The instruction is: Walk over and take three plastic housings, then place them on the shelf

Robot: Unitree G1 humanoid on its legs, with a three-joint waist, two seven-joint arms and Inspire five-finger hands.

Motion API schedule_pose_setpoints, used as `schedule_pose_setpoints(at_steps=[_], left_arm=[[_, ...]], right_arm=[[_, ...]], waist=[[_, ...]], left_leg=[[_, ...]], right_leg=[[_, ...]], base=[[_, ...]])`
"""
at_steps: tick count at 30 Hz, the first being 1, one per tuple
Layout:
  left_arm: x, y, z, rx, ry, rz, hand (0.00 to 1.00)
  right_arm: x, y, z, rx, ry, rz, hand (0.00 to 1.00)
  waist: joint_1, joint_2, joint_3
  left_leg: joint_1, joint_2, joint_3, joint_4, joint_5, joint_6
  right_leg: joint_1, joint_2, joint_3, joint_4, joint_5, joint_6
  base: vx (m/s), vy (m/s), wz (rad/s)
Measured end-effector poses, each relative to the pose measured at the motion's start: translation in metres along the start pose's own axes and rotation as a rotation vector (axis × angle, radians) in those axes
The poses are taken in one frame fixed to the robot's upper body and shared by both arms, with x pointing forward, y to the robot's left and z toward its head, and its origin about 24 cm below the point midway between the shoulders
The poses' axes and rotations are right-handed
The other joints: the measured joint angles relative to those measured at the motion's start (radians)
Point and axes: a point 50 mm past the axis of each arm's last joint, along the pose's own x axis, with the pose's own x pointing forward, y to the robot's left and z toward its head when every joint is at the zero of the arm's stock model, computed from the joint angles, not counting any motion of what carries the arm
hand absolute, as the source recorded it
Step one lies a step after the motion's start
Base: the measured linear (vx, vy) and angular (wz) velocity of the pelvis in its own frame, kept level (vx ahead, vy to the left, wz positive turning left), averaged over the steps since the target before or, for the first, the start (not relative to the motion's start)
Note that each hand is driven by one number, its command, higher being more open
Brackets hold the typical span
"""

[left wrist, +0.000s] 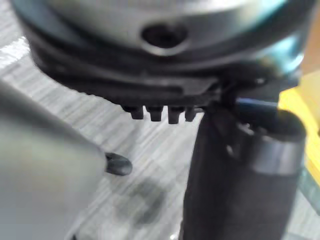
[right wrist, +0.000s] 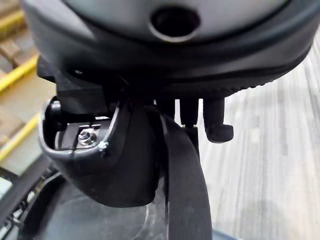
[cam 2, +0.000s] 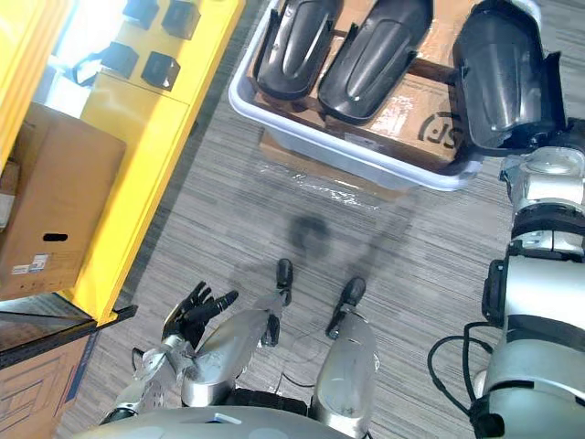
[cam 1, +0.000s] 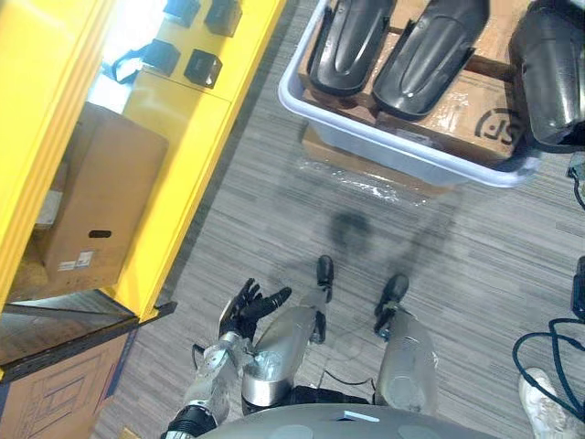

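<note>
Right eye view: R hand point(right wrist: 216, 125) curled round one plastic housing point(cam 2: 498, 73) at bin point(cam 2: 347, 151) edge, L hand point(cam 2: 194, 306) spread, empty; two housings point(cam 2: 291, 50) left in bin, none on yellow shelf point(cam 2: 137, 183) yet, i.e. approx. first pick only.

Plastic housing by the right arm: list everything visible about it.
The plastic housing is glossy black, a long curved shell with a rounded end, a smooth domed back and thin flanged rims. It is tilted over the right end of the grey tray, beside the two other housings lying in it. The right robot hand grips its rim, thumb on one side, fingers curled over the other. Whether it touches the tray cannot be told.
</note>
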Motion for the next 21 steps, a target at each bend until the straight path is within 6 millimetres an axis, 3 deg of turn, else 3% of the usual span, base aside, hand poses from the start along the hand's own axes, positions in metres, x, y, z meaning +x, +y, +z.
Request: schedule_pose_setpoints(at_steps=[4, 7, 9, 11, 13, 18, 21], left_arm=[[0.001, -0.018, 0.032, -0.014, -0.135, -0.069, 1.0], [-0.004, -0.028, 0.067, 0.004, -0.275, -0.125, 1.0], [-0.006, -0.033, 0.081, -0.002, -0.332, -0.144, 1.0], [-0.005, -0.044, 0.094, -0.055, -0.368, -0.187, 1.0], [-0.003, -0.057, 0.097, -0.106, -0.358, -0.235, 1.0], [-0.006, -0.113, 0.105, -0.251, -0.327, -0.445, 1.0], [-0.006, -0.136, 0.113, -0.266, -0.309, -0.532, 1.0]], right_arm=[[-0.009, -0.007, 0.017, 0.061, -0.16, -0.109, 0.0], [-0.032, 0.011, 0.018, 0.111, -0.3, -0.13, 0.0], [-0.05, 0.03, 0.007, 0.128, -0.34, -0.089, 0.0], [-0.076, 0.053, -0.017, 0.122, -0.372, -0.021, 0.0], [-0.096, 0.066, -0.037, 0.107, -0.385, 0.027, 0.0], [-0.148, 0.091, -0.07, 0.078, -0.464, 0.155, 0.0], [-0.174, 0.102, -0.071, 0.138, -0.503, 0.238, 0.0]], waist=[[-0.026, -0.008, 0.0], [-0.046, -0.049, -0.022], [-0.051, -0.082, -0.067], [-0.051, -0.119, -0.126], [-0.052, -0.134, -0.177], [-0.074, -0.138, -0.254], [-0.081, -0.138, -0.257]], left_leg=[[0.065, 0.006, 0.002, -0.03, 0.0, -0.002], [0.093, 0.021, 0.008, -0.03, -0.013, -0.018], [0.099, 0.035, 0.014, -0.031, -0.023, -0.029], [0.124, 0.053, 0.026, -0.031, -0.038, -0.045], [0.134, 0.063, 0.031, -0.031, -0.047, -0.052], [0.163, 0.071, 0.045, -0.031, -0.064, -0.057], [0.186, 0.075, 0.068, -0.031, -0.069, -0.056]], right_leg=[[0.066, 0.014, 0.0, -0.036, 0.006, 0.009], [0.108, 0.037, 0.001, -0.077, 0.012, 0.009], [0.124, 0.056, 0.001, -0.11, 0.018, 0.004], [0.171, 0.085, 0.001, -0.168, 0.03, -0.002], [0.197, 0.103, 0.0, -0.208, 0.041, -0.004], [0.246, 0.12, 0.002, -0.266, 0.058, -0.001], [0.268, 0.127, 0.021, -0.291, 0.074, 0.001]], base=[[0.06, -0.044, -0.05], [0.05, -0.062, -0.1], [0.09, -0.099, -0.13], [0.13, -0.111, -0.16], [0.12, -0.094, -0.1], [0.06, -0.035, -0.07], [0.01, 0.003, -0.22]])
